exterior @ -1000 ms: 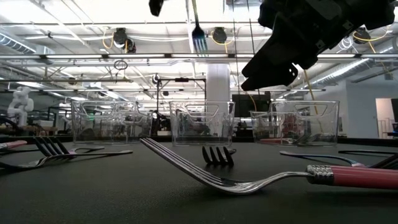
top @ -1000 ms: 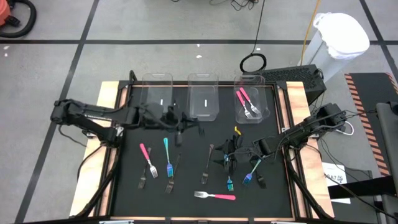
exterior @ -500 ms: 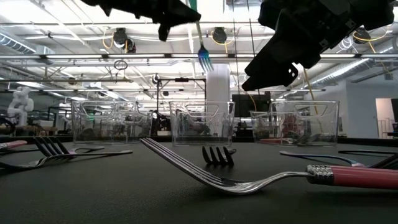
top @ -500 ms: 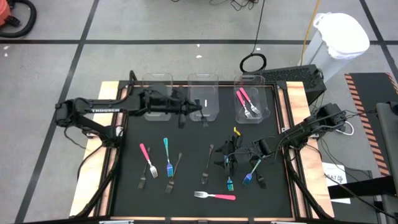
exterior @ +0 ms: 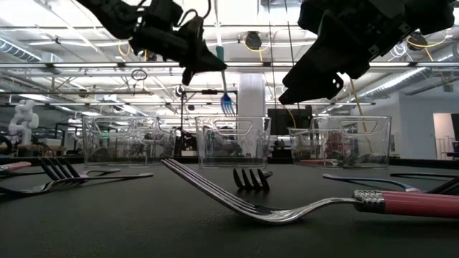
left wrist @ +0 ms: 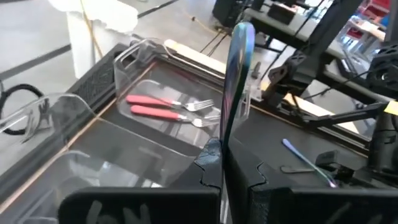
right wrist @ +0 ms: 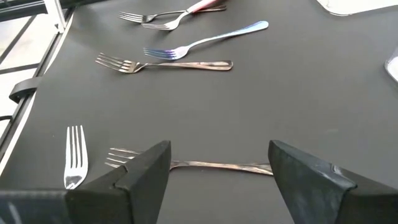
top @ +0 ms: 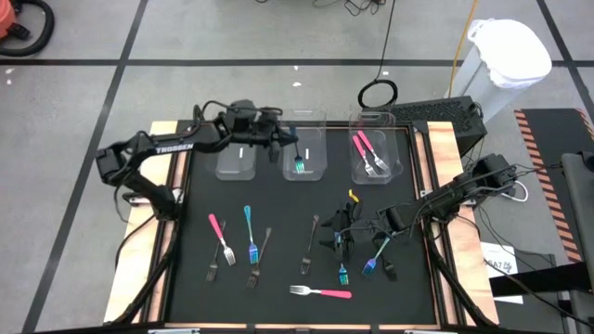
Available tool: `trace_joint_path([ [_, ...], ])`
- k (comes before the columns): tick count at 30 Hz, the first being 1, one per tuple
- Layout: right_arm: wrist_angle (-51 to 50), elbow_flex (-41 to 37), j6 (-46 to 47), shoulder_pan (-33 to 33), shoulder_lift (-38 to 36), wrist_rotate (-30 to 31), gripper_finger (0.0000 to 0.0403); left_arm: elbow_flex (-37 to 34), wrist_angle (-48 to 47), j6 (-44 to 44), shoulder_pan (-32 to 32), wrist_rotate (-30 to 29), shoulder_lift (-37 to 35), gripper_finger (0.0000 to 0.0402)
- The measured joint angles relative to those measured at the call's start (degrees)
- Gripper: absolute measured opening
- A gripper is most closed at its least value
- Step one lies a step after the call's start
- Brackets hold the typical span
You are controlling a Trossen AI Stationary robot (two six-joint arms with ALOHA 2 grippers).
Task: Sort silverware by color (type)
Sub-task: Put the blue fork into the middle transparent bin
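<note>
The left gripper [top: 278,141] is clenched on a teal-handled fork with blue-tinted tines [top: 299,161], holding it above the middle clear plastic bin [top: 303,173] at the far edge of the black table mat [top: 278,232]; in the low view the fork [exterior: 224,89] hangs tines-down from the closed fingers, over that bin's rim [exterior: 233,120]. The bin to its left [top: 236,167] looks empty of forks, and the bin to its right [top: 375,174] holds two pink-handled forks with silver tines [top: 369,153] — the left wrist view shows them lying side by side in it [left wrist: 168,107]. The right gripper [top: 345,229] hovers low over the mat's right half with its fingers spread apart, grasping nothing; its wrist view shows a dark grey fork [right wrist: 205,164] lying on the mat between the two finger pads [right wrist: 146,167]. More forks lie loose on the mat — pink, teal and dark ones at the left [top: 232,243], and a pink-handled one along the near edge [top: 320,292].
</note>
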Motion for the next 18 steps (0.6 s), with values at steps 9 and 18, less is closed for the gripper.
trace_joint_path([
  [9,-0.04,0.0,-0.95,0.0,-0.01,0.07,0.0267,0.02,6.32,-0.79,3.3,6.13,4.77,0.0],
  [18,-0.07,0.0,-1.25,0.0,-0.01,0.13,0.0267,0.35,10.7,-5.31,8.3,15.11,5.43,0.0],
])
